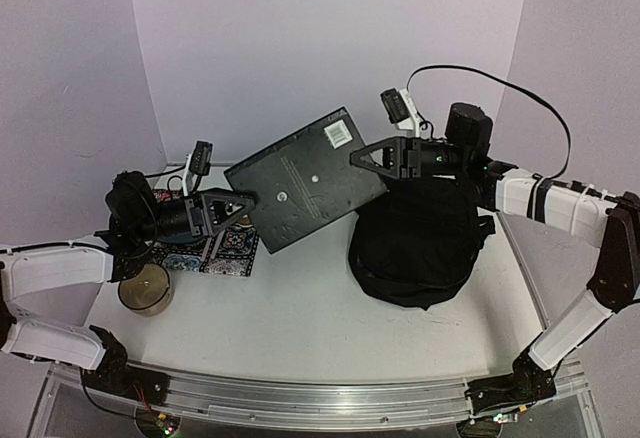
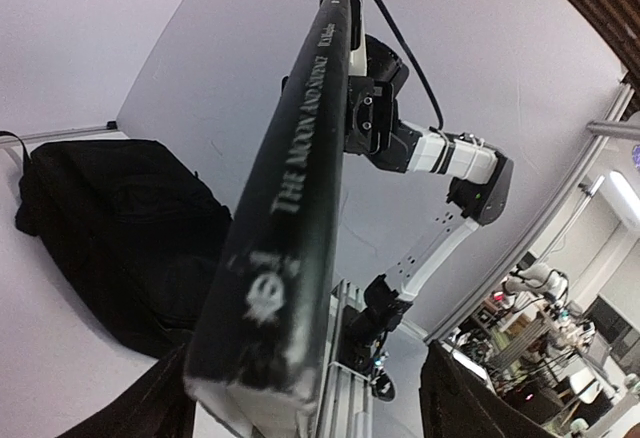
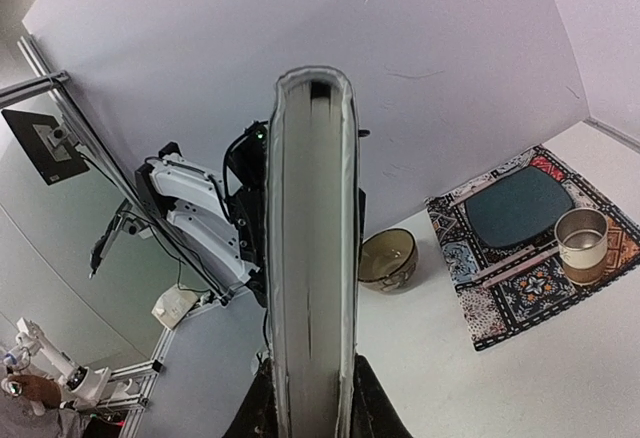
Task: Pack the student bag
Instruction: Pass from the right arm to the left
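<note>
While the black book (image 1: 305,178) hangs tilted in the air just left of the student bag (image 1: 420,248), the right pincer (image 1: 362,156) is clamped on its bag-side edge. In the right wrist view both fingers (image 3: 368,408) press against the covers. The left pincer (image 1: 243,204) sits at the book corner farthest from the bag. Its fingers are apart and straddle that corner, and one finger (image 2: 470,398) is clearly off the cover.

The student bag is black and soft, slumped on the surface (image 1: 300,328) directly under the right pincer. Can't tell if it's unzipped.

The spine reads "THE MOON AND"; the next word is blurred. There is a pale emblem (image 2: 262,293) near the left pincer's end, and the tiny line at the other end is unreadable. A white sticker (image 1: 340,135) with a code is on the cover corner, too small to read.

A patterned mat (image 1: 225,253) and a tan bowl (image 1: 147,290) lie well left of the bag, past the book.
</note>
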